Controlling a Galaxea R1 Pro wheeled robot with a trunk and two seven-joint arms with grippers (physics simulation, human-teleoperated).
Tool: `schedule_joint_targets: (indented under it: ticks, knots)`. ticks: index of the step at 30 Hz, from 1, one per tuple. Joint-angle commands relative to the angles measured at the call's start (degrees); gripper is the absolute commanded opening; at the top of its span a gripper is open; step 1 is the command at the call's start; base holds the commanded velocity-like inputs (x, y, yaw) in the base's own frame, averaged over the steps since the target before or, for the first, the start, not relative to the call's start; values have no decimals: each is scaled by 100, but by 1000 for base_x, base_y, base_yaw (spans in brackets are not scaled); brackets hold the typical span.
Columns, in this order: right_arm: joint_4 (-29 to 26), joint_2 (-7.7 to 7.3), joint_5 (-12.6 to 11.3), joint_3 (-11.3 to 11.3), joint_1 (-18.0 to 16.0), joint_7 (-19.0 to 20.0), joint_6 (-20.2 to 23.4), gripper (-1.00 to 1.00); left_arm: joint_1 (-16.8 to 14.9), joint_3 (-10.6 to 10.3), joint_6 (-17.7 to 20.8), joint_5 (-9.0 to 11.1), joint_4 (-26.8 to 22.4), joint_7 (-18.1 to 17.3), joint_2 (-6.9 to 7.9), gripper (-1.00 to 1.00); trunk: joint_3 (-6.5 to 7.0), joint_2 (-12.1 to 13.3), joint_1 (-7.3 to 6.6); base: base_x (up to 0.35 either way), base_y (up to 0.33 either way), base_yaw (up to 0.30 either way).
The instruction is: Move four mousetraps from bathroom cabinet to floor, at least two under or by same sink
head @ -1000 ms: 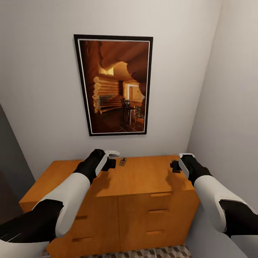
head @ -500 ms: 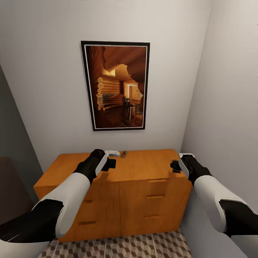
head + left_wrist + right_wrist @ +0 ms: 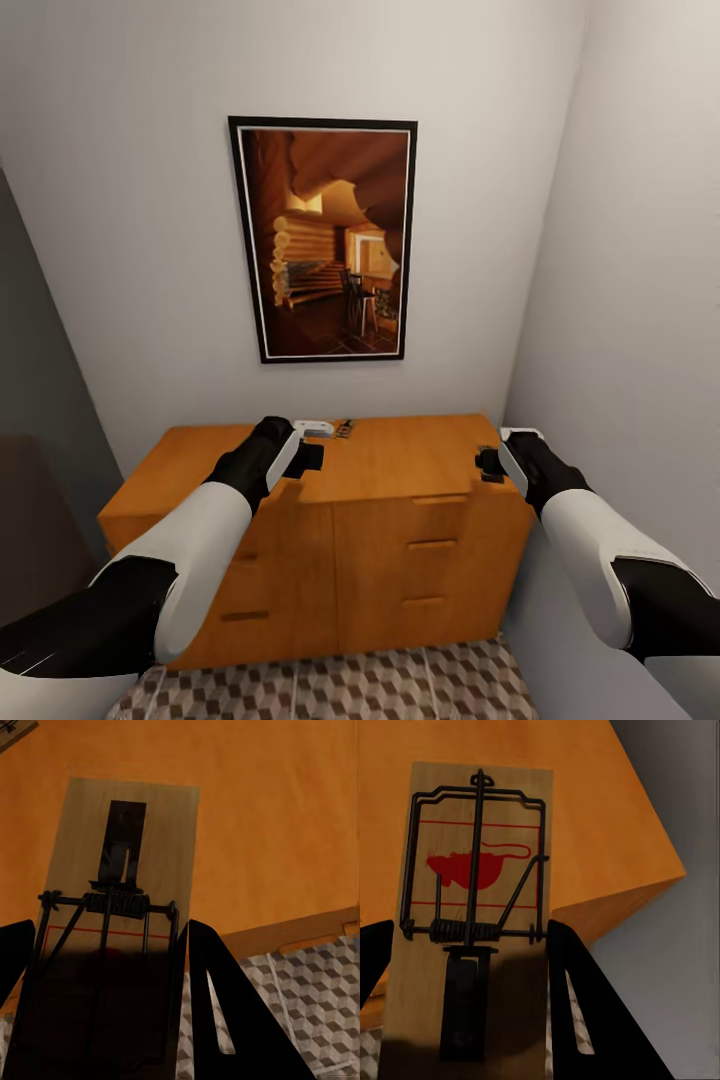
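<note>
Now my left gripper (image 3: 105, 1005) and right gripper (image 3: 465, 1005) each clamp a flat rectangular wooden mousetrap (image 3: 120, 870) (image 3: 476, 900), wire-sprung, above the smooth orange-brown wooden cabinet (image 3: 400, 470).

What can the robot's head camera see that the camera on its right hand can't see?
Only the head view takes in the framed picture on the wall, the cabinet's drawer fronts, both arms, and a small mousetrap lying near the back of the cabinet top.

Only the right wrist view shows, close up, the mousetrap held between the right gripper's fingers, with a red mouse printed on its board and a black wire spring.

Both show the orange-brown cabinet and some cube-patterned bathroom floor.
</note>
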Motion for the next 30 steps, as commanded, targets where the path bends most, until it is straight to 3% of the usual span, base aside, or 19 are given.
schedule_joint_targets:
  ticks: [1,18,30]
  knots:
    - [-8,3,2,-26,-4,-11,25,-100,-4,-18,25,14,4,26,0,-100,-11,-8,-1,-287,0,0]
    - [-8,11,2,-26,-4,-20,-23,-100,-4,-18,39,23,56,26,17,-100,-11,-8,-1,-339,0,0]
    - [69,12,-10,-26,-4,-27,-261,-100,-4,-18,32,40,92,22,118,-100,-11,-8,-1,-346,0,0]
